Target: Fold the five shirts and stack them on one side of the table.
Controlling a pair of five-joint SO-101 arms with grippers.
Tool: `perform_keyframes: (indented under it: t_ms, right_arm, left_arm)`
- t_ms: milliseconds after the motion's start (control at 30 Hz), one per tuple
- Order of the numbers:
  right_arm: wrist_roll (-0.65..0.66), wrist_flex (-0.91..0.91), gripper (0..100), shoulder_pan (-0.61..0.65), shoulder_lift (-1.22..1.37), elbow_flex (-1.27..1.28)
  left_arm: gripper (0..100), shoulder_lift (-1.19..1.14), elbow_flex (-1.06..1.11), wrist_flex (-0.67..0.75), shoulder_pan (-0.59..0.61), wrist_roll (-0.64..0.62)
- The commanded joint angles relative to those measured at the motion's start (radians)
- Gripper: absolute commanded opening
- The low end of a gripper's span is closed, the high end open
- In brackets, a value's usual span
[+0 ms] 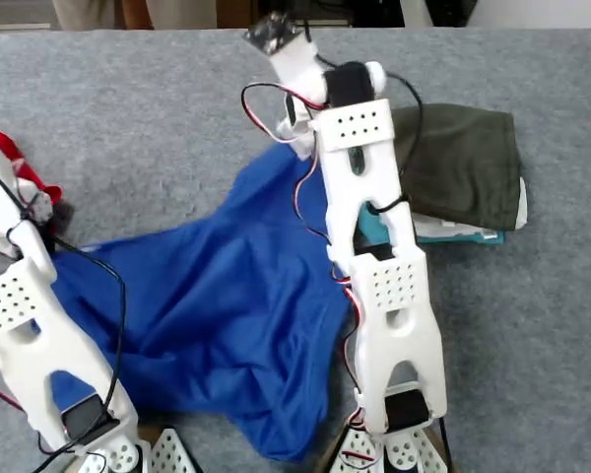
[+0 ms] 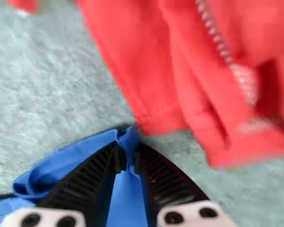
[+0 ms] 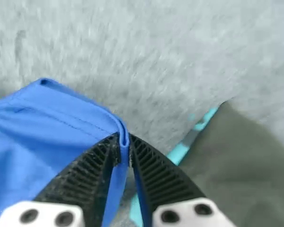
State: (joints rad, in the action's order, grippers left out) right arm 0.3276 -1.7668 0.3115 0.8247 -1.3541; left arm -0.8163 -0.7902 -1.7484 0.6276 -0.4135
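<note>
Left claw (image 2: 128,158) and right claw (image 3: 124,149) each pinched a blue shirt (image 1: 217,305) edge, not yet folded. Olive-topped stack (image 1: 463,163) looked done; red shirt (image 1: 20,172) pending.

Layout about the spread shirt (image 1: 217,305), lying on the table (image 1: 128,108). Right of it and slightly behind, near its far corner: a stack of folded shirts (image 1: 463,168). Left of it, beside its left corner: a crumpled garment (image 1: 15,172). The left gripper (image 2: 128,158) pinches that left corner, and the right gripper (image 3: 124,151) pinches the far corner.
</note>
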Motion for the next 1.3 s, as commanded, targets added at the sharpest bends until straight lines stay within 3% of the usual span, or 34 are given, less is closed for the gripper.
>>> perform_keyframes:
  t_ms: [0,200,467,633,1000,1267]
  right_arm:
    - [0.002,-0.021,0.2,0.015,-0.183,-0.131]
    - [0.000,-0.015,0.2,0.004,-0.438,-0.219]
    - [0.005,0.072,0.2,-0.116,-0.699,-0.291]
    - [0.002,0.086,0.2,-0.186,-0.825,-0.297]
    - [0.006,0.226,0.2,-0.197,-1.090,-0.289]
    - [0.049,0.275,0.2,-0.197,-1.218,-0.291]
  left_arm:
    - [2,0.251,-0.049,-0.011,-0.002,0.038]
    - [2,0.638,-0.041,-0.011,0.003,0.092]
    - [2,1.104,-0.041,-0.011,0.003,0.167]
    - [2,1.357,-0.051,-0.011,0.072,0.180]
    - [2,1.748,-0.038,-0.011,0.110,0.336]
    - [2,1.942,0.146,-0.011,0.112,0.400]
